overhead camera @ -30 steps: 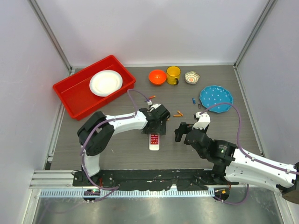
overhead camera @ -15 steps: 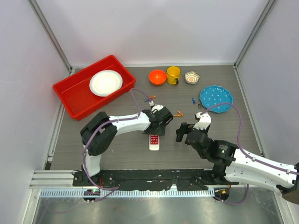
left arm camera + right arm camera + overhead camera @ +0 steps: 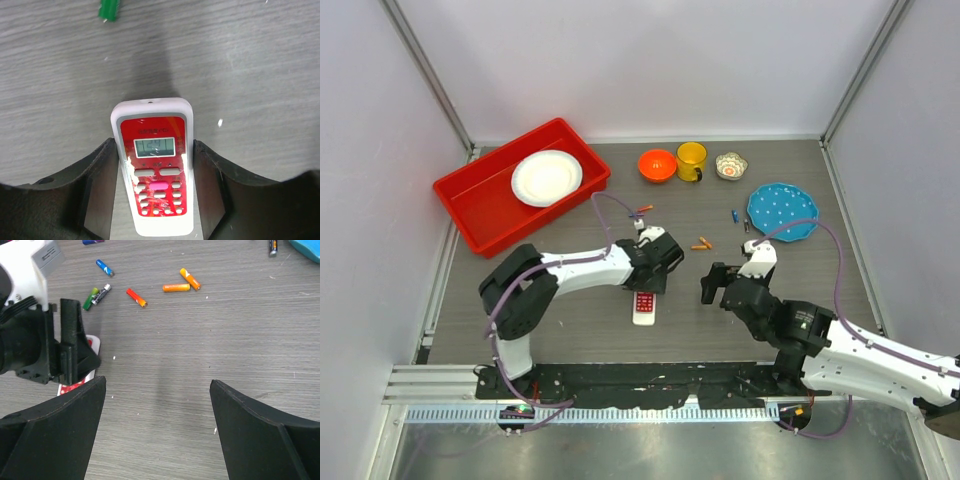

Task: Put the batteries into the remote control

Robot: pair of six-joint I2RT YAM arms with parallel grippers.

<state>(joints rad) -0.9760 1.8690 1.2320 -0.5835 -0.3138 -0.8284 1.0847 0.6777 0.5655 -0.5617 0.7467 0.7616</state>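
Note:
The remote control point(image 3: 156, 165) lies face up on the table, red button panel and small screen showing; from above it sits at mid-table point(image 3: 644, 309). My left gripper point(image 3: 155, 150) straddles it, both fingers pressed against its long sides. Loose batteries lie beyond it: a green one point(image 3: 109, 10), two orange ones point(image 3: 176, 288), a red one point(image 3: 136, 297) and a blue one point(image 3: 104, 267). To the right of the remote, my right gripper point(image 3: 157, 382) hovers over bare table, wide open and holding nothing.
A red tray point(image 3: 485, 205) holding a white plate point(image 3: 547, 177) stands at the back left. An orange bowl point(image 3: 657, 164), yellow mug point(image 3: 691, 160) and small patterned bowl point(image 3: 731, 165) line the back. A blue plate point(image 3: 783, 211) sits right, batteries beside it.
My left gripper's fingers have come together onto the remote's sides, and that wrist has shifted slightly. The right gripper has barely moved.

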